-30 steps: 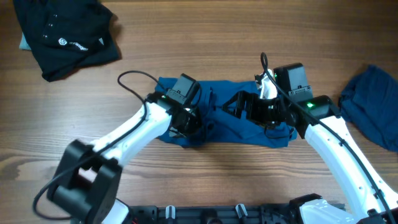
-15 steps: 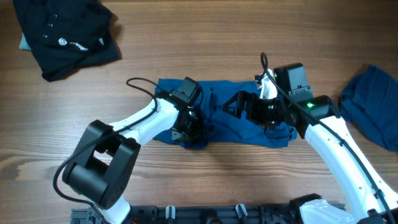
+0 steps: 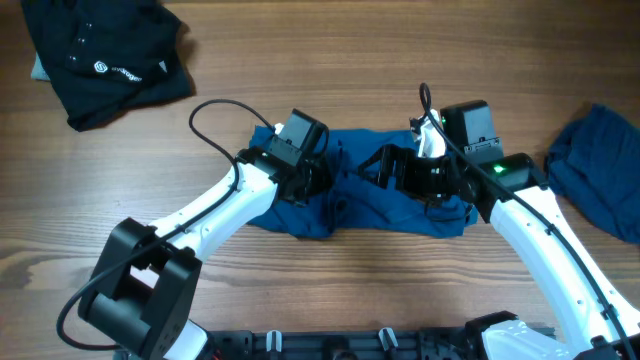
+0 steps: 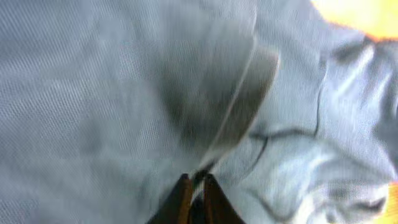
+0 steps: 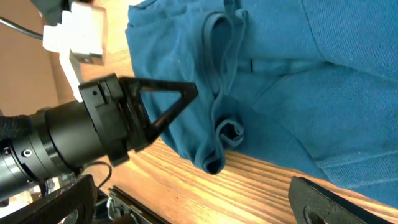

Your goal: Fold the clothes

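- Left gripper [image 4: 198, 182] is clenched: its two fingertips stand almost together, and a raised ridge of the blue T-shirt [image 3: 395, 212] lies free in front of them.
- Around the fingertips, cloth fills nearly the whole left wrist view. Creases run away from the fingertips toward the far side.
- Seen from overhead, the left gripper sits over the left part of the T-shirt, inside its outline.
- Right gripper [image 3: 372, 168] is released: its fingers [image 5: 329, 200] are spread wide and nothing lies between them.
- It stands over the middle of the T-shirt, just to the right of the left gripper, with its fingertips pointing toward that gripper. It does not touch the cloth.
- Ahead of the spread right fingers, the right wrist view shows the near edge of the T-shirt with a small curled fold, lying on the bare wooden table [image 5: 261, 186].
- The T-shirt lies bunched and creased as a crosswise band under both grippers.
- Well apart to the right of the right gripper lies a darker blue garment [image 3: 600, 165], crumpled and cut off by the edge of the view.
- Far behind and to the left of the left gripper lies a crumpled black garment [image 3: 100, 55] with small white print.
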You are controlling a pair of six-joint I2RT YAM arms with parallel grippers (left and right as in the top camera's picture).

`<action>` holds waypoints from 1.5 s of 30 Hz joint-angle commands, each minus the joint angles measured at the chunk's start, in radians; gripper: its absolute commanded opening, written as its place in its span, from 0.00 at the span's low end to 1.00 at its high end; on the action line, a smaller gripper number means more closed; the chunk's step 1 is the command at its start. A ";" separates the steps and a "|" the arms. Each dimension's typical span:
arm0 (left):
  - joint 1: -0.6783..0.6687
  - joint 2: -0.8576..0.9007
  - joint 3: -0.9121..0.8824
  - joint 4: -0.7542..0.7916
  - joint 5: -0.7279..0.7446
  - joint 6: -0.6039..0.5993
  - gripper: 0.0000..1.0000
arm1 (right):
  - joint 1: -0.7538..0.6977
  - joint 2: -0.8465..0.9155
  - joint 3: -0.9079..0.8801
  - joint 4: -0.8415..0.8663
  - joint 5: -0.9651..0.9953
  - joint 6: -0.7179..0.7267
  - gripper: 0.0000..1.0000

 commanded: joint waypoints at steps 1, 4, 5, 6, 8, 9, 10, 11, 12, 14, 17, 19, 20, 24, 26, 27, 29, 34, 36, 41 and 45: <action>0.002 -0.004 0.002 0.036 -0.109 0.016 0.15 | 0.003 0.008 -0.003 0.005 0.006 0.007 1.00; 0.002 0.024 0.002 0.089 -0.110 0.016 0.18 | 0.003 0.008 -0.003 0.008 0.007 0.007 1.00; 0.002 0.039 0.002 0.111 -0.110 0.016 0.18 | 0.003 0.008 -0.003 0.009 0.006 0.008 1.00; 0.002 0.052 0.002 0.132 -0.110 0.016 0.18 | 0.003 0.008 -0.003 0.008 0.006 0.007 1.00; 0.002 0.083 0.002 0.173 -0.110 0.016 0.18 | 0.003 0.008 -0.003 0.008 0.006 0.007 1.00; 0.002 0.098 0.002 0.194 -0.110 0.016 0.18 | 0.003 0.008 -0.003 0.008 0.006 0.007 0.99; 0.002 0.110 0.002 0.210 -0.110 0.016 0.18 | 0.003 0.008 -0.003 0.008 0.006 0.007 1.00; 0.002 0.130 0.002 0.234 -0.110 0.016 0.18 | 0.003 0.008 -0.003 0.008 0.006 0.007 1.00; 0.002 0.146 0.002 0.249 -0.110 0.016 0.18 | 0.003 0.008 -0.003 0.008 0.007 0.007 1.00; 0.002 0.169 0.002 0.263 -0.111 0.016 0.18 | 0.003 0.008 -0.003 0.008 0.006 0.007 1.00; 0.005 0.194 0.002 0.305 -0.116 0.063 0.24 | 0.003 0.008 -0.003 0.005 0.006 0.007 1.00; 0.016 0.191 0.002 0.329 -0.114 0.098 0.39 | 0.003 0.008 -0.003 0.003 0.006 0.007 0.99; 0.023 0.182 0.003 0.333 -0.113 0.100 0.42 | 0.003 0.008 -0.003 0.003 0.006 0.007 1.00; 0.066 0.109 0.008 0.311 -0.090 0.100 0.48 | 0.003 0.008 -0.003 0.003 0.007 0.006 0.99; 0.092 0.033 0.008 0.288 -0.079 0.103 0.54 | 0.001 0.008 -0.003 0.004 0.026 0.007 1.00; 0.100 -0.007 0.008 0.275 -0.080 0.112 0.58 | 0.000 0.008 -0.003 0.004 0.041 0.007 1.00; 0.115 -0.090 0.008 0.246 -0.077 0.154 0.70 | -0.005 0.008 -0.003 0.004 0.081 0.006 1.00; 0.140 -0.314 0.008 0.103 -0.080 0.241 1.00 | -0.064 0.008 -0.003 0.003 0.163 0.003 1.00; 0.146 -0.394 0.008 -0.011 -0.126 0.253 1.00 | -0.120 0.008 -0.003 0.000 0.196 0.004 0.99; 0.148 -0.433 0.007 -0.259 -0.272 0.252 1.00 | -0.257 0.008 -0.003 0.005 0.336 -0.096 0.99; 0.172 -0.405 0.007 -0.352 -0.310 0.252 1.00 | -0.326 0.008 -0.003 -0.023 0.451 -0.199 1.00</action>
